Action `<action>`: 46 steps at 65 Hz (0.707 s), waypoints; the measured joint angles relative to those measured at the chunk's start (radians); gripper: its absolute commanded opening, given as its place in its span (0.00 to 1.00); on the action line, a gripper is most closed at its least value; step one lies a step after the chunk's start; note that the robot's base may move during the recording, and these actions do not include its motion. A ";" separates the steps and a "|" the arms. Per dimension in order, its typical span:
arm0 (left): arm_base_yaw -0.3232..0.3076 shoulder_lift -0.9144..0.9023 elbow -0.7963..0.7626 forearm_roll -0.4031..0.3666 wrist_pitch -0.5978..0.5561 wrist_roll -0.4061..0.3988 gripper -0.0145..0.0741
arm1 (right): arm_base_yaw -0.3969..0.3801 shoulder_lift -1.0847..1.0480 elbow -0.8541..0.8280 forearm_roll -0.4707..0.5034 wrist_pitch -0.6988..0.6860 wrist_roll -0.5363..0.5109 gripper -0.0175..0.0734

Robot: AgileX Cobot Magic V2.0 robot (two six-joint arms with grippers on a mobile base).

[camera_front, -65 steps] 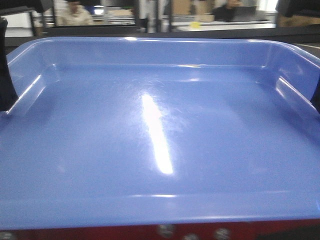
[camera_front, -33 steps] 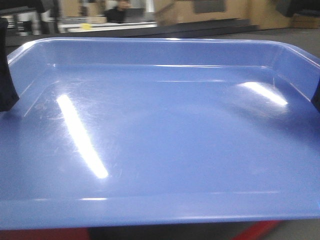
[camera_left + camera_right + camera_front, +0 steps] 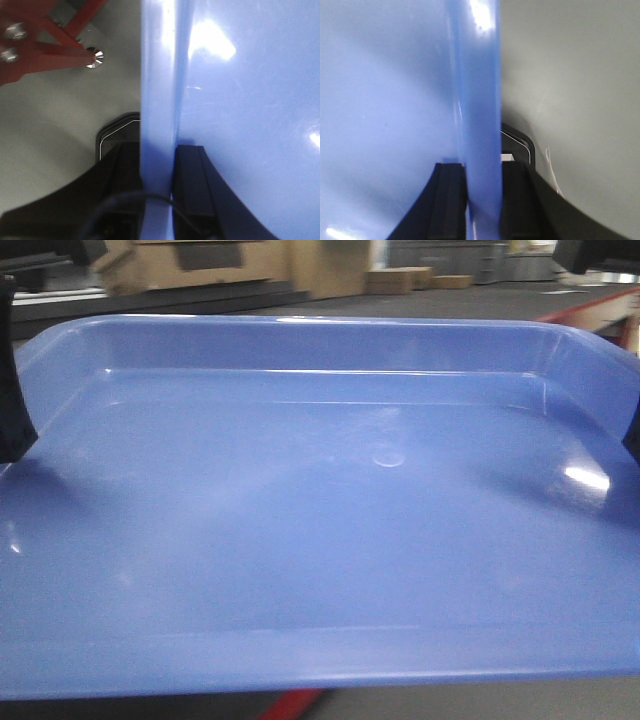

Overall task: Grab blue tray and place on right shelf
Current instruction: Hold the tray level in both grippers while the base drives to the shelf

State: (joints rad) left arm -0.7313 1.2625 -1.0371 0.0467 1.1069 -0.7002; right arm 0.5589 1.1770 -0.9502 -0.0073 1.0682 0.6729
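Note:
The blue tray [image 3: 320, 520] fills the front view, glossy, empty and held level off the ground. My left gripper [image 3: 8, 390] is shut on its left rim, and my right gripper [image 3: 633, 435] is shut on its right rim. In the left wrist view the rim [image 3: 157, 90] runs between the black fingers [image 3: 192, 175] of the left gripper [image 3: 158, 152]. The right wrist view shows the other rim [image 3: 477, 90] pinched in the right gripper [image 3: 482, 167]. The right shelf is out of view.
Cardboard boxes [image 3: 200, 260] stand at the back left. A red-edged surface [image 3: 592, 305] shows at the top right. A red frame with bolts [image 3: 30, 45] is over grey floor [image 3: 50, 115] to the left, and a red bar [image 3: 292, 705] lies below the tray.
The background has slid to the left behind the tray: the people and desks are gone, and boxes and a red edge have come in. Both grippers keep their hold.

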 measured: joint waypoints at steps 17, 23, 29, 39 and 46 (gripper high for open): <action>0.000 0.000 0.000 0.000 0.000 0.000 0.17 | 0.000 0.000 0.000 0.000 0.000 0.000 0.46; 0.000 0.000 0.000 0.000 0.000 0.000 0.17 | 0.000 0.000 0.000 0.000 0.000 0.000 0.46; 0.000 0.000 0.000 0.000 0.000 0.000 0.17 | 0.000 0.000 0.000 0.000 0.000 0.000 0.46; 0.000 0.000 0.000 0.000 0.000 0.000 0.17 | 0.000 0.000 0.000 0.000 0.000 0.000 0.46; 0.000 0.000 0.000 0.000 0.000 0.000 0.17 | 0.000 0.000 0.000 0.000 0.000 0.000 0.46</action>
State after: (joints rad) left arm -0.7313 1.2625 -1.0371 0.0467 1.1069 -0.7002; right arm 0.5589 1.1770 -0.9502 -0.0073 1.0682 0.6729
